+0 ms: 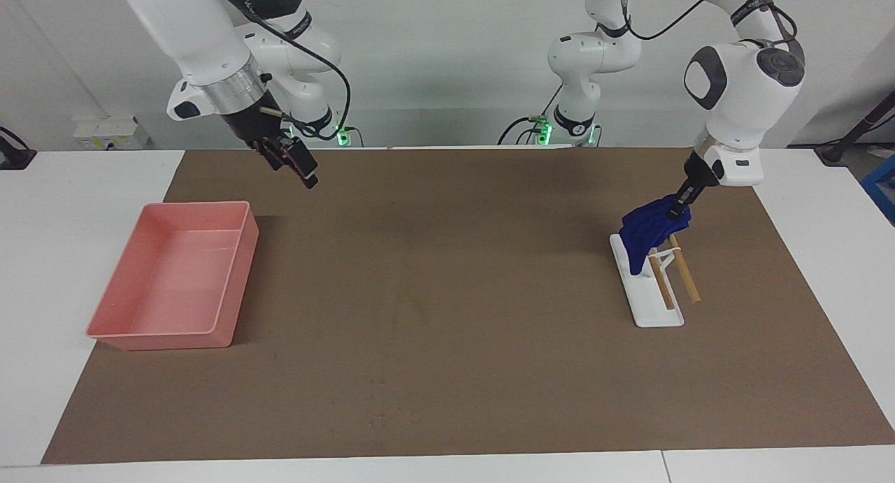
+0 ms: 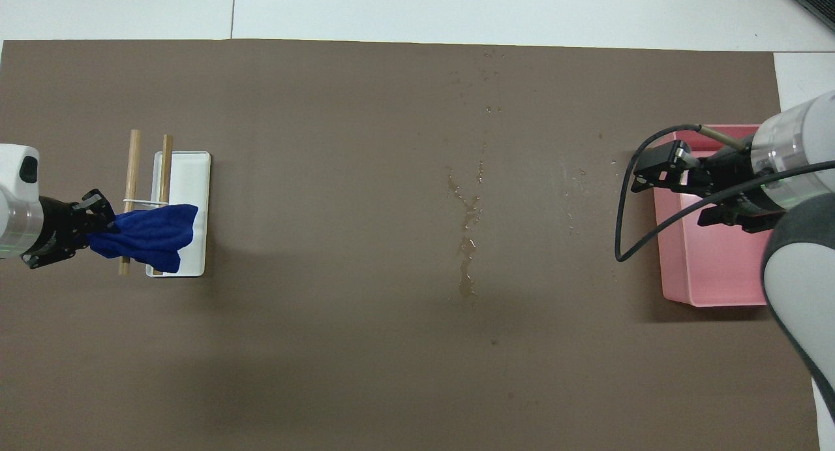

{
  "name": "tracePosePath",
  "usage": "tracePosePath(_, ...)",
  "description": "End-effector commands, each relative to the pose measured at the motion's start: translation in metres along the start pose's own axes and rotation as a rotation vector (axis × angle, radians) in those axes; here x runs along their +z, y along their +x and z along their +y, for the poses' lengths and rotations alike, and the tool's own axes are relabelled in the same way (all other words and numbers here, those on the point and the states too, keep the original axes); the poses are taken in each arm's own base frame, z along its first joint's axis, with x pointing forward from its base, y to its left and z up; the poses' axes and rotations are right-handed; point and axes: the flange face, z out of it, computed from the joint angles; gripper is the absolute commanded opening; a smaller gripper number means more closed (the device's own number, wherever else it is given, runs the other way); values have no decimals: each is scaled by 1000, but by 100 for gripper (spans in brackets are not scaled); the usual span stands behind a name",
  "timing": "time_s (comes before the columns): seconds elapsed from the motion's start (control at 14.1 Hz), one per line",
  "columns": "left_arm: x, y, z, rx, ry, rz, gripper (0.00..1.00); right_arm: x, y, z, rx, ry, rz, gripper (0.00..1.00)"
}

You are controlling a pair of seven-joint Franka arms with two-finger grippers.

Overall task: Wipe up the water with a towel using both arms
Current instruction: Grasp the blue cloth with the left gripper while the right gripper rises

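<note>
Early stage: left gripper [image 1: 679,206] clenched on towel [image 1: 647,235], towel draped on wooden-rod rack [image 1: 654,280] w/ white base, near brown mat's [image 1: 447,371] edge at left arm's end. Nothing wiped yet; water streak [image 2: 467,242] at mat centre, droplets trailing toward edge farthest from robots. Carry, wipe, both left to do. Right gripper [image 1: 290,160] waiting, fingers spread, empty, over pink tray [image 1: 234,287] at right arm's end. White table [image 1: 63,210] under mat, plain pale wall

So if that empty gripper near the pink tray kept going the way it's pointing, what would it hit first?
Probably the brown mat. The right gripper slants down toward the table's middle, beside the pink tray rather than into it, though depth is hard to judge.
</note>
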Motion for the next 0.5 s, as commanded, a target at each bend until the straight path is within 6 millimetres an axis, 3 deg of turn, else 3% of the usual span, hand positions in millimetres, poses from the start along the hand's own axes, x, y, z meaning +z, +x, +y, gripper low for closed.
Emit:
tracePosePath(0.0, -40, -12, 28, -123, -32, -59, 0, 7, -23, -27, 217, 80, -44, 97)
tracePosePath(0.21, -74, -37, 54, -322, -106, -151, 0, 7, -40, -52, 494, 197, -149, 97)
tracePosePath(0.43, -94, -88, 104, -514, -151, -190, 0, 18, -63, -79, 695, 244, -213, 97)
